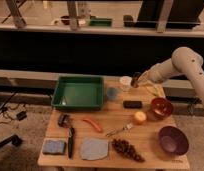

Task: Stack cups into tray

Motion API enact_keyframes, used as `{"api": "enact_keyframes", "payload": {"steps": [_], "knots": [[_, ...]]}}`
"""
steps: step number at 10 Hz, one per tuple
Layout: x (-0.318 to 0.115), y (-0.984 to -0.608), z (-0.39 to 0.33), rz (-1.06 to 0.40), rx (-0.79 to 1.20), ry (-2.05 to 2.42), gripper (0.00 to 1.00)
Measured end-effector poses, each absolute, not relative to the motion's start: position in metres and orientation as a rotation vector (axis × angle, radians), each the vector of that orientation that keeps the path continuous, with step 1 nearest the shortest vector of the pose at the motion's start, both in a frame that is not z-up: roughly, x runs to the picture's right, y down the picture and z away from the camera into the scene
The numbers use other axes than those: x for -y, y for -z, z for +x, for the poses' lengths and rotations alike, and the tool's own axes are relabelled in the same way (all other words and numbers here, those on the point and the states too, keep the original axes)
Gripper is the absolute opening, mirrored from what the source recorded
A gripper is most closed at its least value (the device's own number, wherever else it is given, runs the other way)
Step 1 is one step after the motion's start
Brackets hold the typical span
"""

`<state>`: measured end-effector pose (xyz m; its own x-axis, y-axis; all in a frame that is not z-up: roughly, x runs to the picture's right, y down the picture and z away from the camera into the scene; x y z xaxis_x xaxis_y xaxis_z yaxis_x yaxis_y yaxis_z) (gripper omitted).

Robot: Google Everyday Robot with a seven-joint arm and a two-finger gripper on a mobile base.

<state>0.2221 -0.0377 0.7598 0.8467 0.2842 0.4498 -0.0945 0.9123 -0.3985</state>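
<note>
A green tray (77,92) sits at the back left of the wooden table (110,116). A white cup (125,82) stands at the back of the table, right of the tray. A small blue-grey cup (112,93) stands just beside the tray's right wall. My gripper (135,80) reaches in from the right on the white arm (177,65) and appears right next to the white cup's right side in the picture. I cannot tell whether it touches the cup.
A banana (153,89), red bowl (161,106), purple bowl (173,140), orange (140,117) and black block (132,104) lie on the right. A fork (120,131), red pepper (92,124), grapes (127,149), grey cloth (94,148), sponge (54,146) and knife (71,142) lie in front.
</note>
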Motion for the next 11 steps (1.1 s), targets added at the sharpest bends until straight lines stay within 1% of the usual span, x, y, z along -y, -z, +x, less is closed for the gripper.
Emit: {"api": "enact_keyframes", "payload": {"steps": [3,5,11], "knots": [[0.03,-0.749,0.194,-0.383,0.571,-0.134,0.13],[0.026,-0.75,0.168,-0.391,0.59,-0.082,0.13],[0.024,-0.76,0.134,-0.401,0.604,0.007,0.13]]}}
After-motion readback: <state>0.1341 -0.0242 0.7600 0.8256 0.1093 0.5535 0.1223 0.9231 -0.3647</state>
